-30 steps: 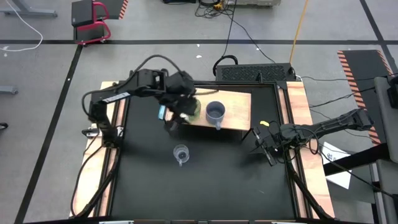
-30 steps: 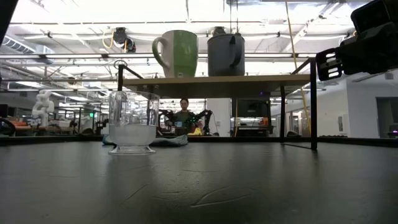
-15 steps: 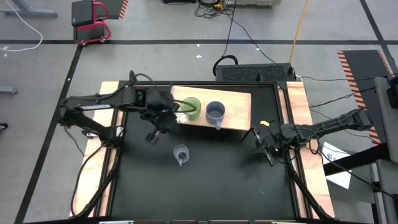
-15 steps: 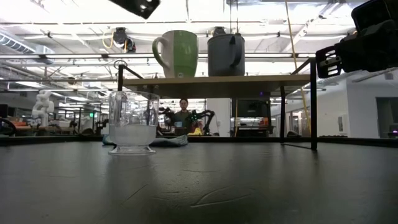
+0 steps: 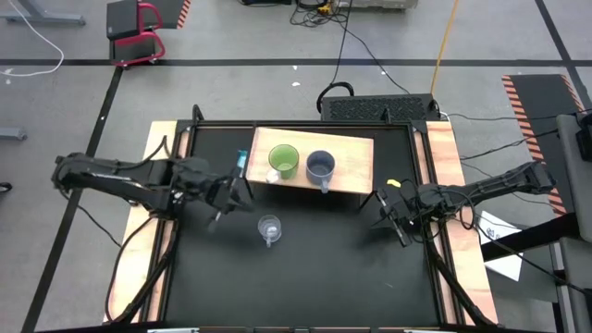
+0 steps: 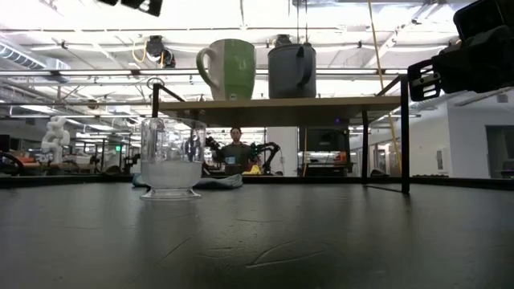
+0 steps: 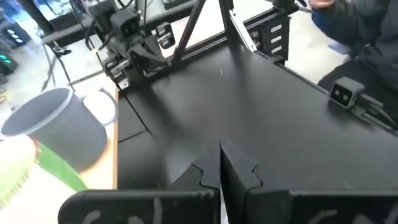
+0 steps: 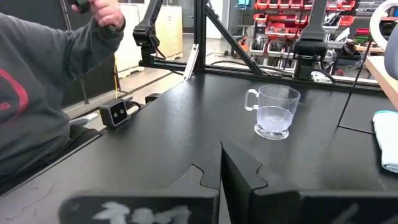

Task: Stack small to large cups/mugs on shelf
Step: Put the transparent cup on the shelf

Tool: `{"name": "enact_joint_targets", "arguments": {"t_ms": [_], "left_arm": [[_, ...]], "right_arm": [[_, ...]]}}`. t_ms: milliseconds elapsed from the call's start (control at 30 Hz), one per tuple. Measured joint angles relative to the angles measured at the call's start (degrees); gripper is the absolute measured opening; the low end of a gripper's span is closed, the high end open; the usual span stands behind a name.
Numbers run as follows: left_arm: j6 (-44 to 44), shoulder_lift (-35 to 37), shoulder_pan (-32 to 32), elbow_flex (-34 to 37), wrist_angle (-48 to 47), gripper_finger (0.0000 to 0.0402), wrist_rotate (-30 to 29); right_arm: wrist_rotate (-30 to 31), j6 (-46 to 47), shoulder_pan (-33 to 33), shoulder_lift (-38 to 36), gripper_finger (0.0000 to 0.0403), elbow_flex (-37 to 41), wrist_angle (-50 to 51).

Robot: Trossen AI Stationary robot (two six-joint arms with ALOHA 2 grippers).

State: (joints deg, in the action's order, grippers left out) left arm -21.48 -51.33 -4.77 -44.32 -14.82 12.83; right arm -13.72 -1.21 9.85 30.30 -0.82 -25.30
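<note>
**Two mugs up, the glass cup left on the tabletop**

Nearest to me stood the clear glass cup (image 5: 269, 228), upright on the black table (image 5: 324, 268) near its middle, well short of the shelf, its handle turned toward the near edge. I judged it light, stiff, slick and likely brittle, so I would take it by the rim wall opposite the handle, or pinch the handle itself, with a gentle squeeze; a hard one might crack it or let it squirt free.

The left gripper (image 5: 225, 196) hung over the table's left side, just beside the cup but apart from it, fingers pressed together on nothing. The right gripper (image 5: 393, 212) waited by the right edge, beside the shelf's right end, also pressed together and empty.

Farther back, the shelf (image 5: 356, 166) sat along the far edge. The lime-green mug (image 5: 282, 162) stood upright near its left end and the grey-blue mug (image 5: 320, 167) just beside it, near the shelf's middle. The bare board to the right of the grey-blue mug looked to me like the spot for the glass cup. A pale blue cloth (image 5: 240, 165) lay by the shelf's left end.

Beyond the table, a person sat far off in the room.
</note>
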Motion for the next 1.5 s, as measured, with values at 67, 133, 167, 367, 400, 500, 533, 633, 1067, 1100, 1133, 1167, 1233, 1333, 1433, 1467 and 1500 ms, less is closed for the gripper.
{"name": "enact_joint_targets", "arguments": {"t_ms": [67,133,167,367,400,500,533,633,1067,1100,1133,1167,1233,1333,1433,1467,1500], "left_arm": [[0.4,2.3,-1.6,3.9,3.2,0.0001,-2.3],[0.4,4.9,-3.1,7.8,7.4,0.0001,-4.1],[0.4,5.9,-3.6,9.9,10.1,0.0001,-4.8],[0.6,11.0,-5.5,22.9,24.9,0.0000,-6.9],[0.9,11.9,-5.6,25.1,27.1,0.0000,-8.0],[1.1,14.5,-5.5,31.2,33.9,0.0000,-10.9],[1.1,15.3,-5.5,33.0,36.4,0.0000,-11.1],[1.6,17.1,-5.4,38.0,43.9,0.0000,-10.8],[4.1,18.4,-5.4,43.8,47.1,0.0000,-11.4],[4.2,18.4,-5.4,43.8,46.3,0.0000,-11.4],[4.3,18.4,-5.4,43.8,45.6,0.0000,-11.4],[4.5,18.4,-5.4,43.8,44.9,0.0000,-11.4],[4.7,18.4,-5.4,43.8,44.1,0.0000,-11.1],[4.1,18.4,-5.4,43.8,43.9,0.0000,-9.7],[3.8,18.4,-5.4,43.8,43.4,0.0000,-8.0],[3.8,18.4,-5.4,43.8,43.4,0.0001,-7.9],[3.8,18.4,-5.4,43.8,43.3,0.0002,-7.9]], "right_arm": [[0.0,0.0,0.0,0.0,0.0000,0.0,0.0],[0.0,0.0,0.0,0.0,0.0000,0.0,0.0],[0.0,-0.1,0.0,0.0,0.0000,0.0,0.1],[0.0,-0.3,0.0,0.3,0.0000,0.0,0.4],[0.0,-0.3,0.0,0.3,0.0000,0.0,0.5],[0.0,-0.3,0.0,0.3,0.0000,0.0,0.5],[0.0,-0.3,0.0,0.5,0.0000,0.0,0.5],[0.0,-0.3,0.0,0.5,0.0000,0.0,0.5],[0.1,-1.6,0.0,0.5,0.0000,0.0,0.3],[0.1,-1.6,0.0,0.5,0.0000,0.0,0.3],[0.1,-1.6,0.0,0.5,0.0000,0.0,0.3],[0.1,-1.6,0.0,0.5,0.0000,0.0,0.3],[0.1,-1.6,0.0,0.5,0.0000,0.0,0.3],[0.1,-1.6,0.0,0.5,0.0000,0.0,0.3],[0.1,-1.6,0.0,0.5,0.0000,0.0,0.3],[0.1,-1.6,0.0,0.5,0.0000,0.0,0.3],[0.1,-1.6,0.0,0.5,0.0000,0.0,0.3]]}}
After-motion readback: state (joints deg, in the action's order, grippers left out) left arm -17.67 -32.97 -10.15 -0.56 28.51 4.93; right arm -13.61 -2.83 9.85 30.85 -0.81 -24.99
